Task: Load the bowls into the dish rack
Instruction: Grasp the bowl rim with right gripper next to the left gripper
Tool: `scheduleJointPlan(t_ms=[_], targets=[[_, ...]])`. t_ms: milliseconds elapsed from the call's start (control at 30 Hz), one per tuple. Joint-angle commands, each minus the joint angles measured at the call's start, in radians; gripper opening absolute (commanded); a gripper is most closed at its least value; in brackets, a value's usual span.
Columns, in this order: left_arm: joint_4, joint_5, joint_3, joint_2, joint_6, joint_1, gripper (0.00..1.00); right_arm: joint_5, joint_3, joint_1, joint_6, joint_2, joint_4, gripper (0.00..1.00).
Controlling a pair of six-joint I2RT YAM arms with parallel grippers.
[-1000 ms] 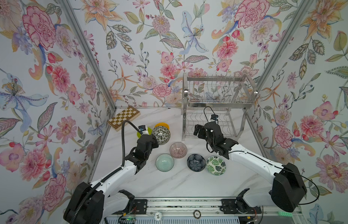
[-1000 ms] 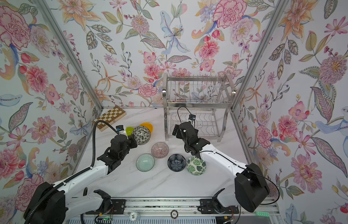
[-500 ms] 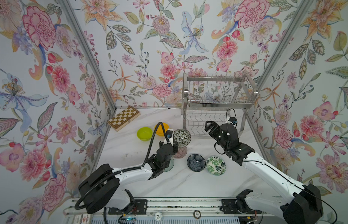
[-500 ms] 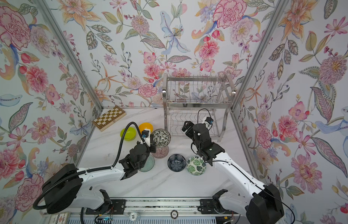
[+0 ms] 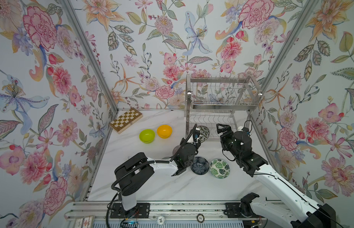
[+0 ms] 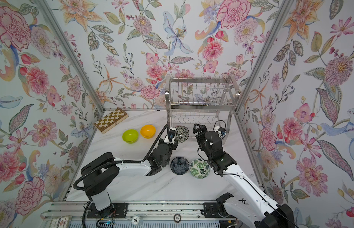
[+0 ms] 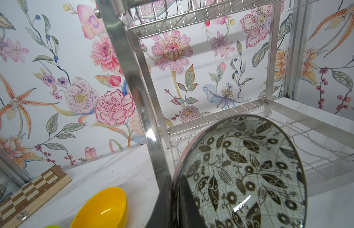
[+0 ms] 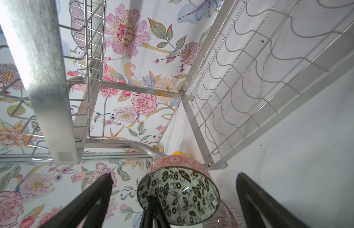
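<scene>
My left gripper (image 5: 196, 137) is shut on the rim of the black-and-white patterned bowl (image 5: 203, 133), which it holds on edge beside the front left leg of the dish rack (image 5: 221, 106), at the lower shelf. In the left wrist view the fingers (image 7: 189, 203) pinch the bowl (image 7: 245, 173) at its rim. My right gripper (image 5: 221, 129) is open, to the right of that bowl and apart from it. In the right wrist view the bowl (image 8: 178, 195) shows between its spread fingers (image 8: 101, 187). The rack's shelves hold no bowls.
Lime green (image 5: 147, 135) and orange-yellow (image 5: 164, 131) bowls sit left of the rack. Navy flower (image 5: 200, 165) and green-leaf (image 5: 219, 168) bowls lie between the arms. A pink-striped bowl (image 8: 221, 217) lies under the left arm. A wooden chessboard (image 5: 125, 120) is at the back left.
The left arm carried the patterned bowl from beside the green and yellow bowls rightward to the rack's front left leg. The right gripper rose a little and turned, still open.
</scene>
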Motion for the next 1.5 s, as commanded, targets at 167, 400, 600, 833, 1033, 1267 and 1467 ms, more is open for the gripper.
scheduleJointPlan(t_ms=[167,400,600,833,1033,1267,1467], targets=[[0.094,0.017,0.09,0.062,0.097,-0.007,0.0,-0.06,-0.043,-0.01,0.272,0.036,0.163,0.84],[0.103,0.042,0.104,0.07,0.12,-0.014,0.0,-0.084,-0.028,-0.008,0.383,0.102,0.25,0.76],[0.118,0.043,0.107,0.077,0.129,-0.016,0.0,-0.084,-0.01,-0.003,0.444,0.145,0.296,0.69],[0.127,0.052,0.112,0.082,0.132,-0.02,0.0,-0.086,0.02,0.0,0.493,0.208,0.351,0.62],[0.148,0.065,0.1,0.079,0.141,-0.024,0.0,-0.094,0.049,0.006,0.527,0.27,0.392,0.5],[0.174,0.065,0.092,0.085,0.161,-0.029,0.0,-0.094,0.065,0.024,0.563,0.317,0.451,0.42],[0.181,0.062,0.083,0.082,0.163,-0.03,0.0,-0.073,0.065,0.033,0.571,0.325,0.46,0.33]])
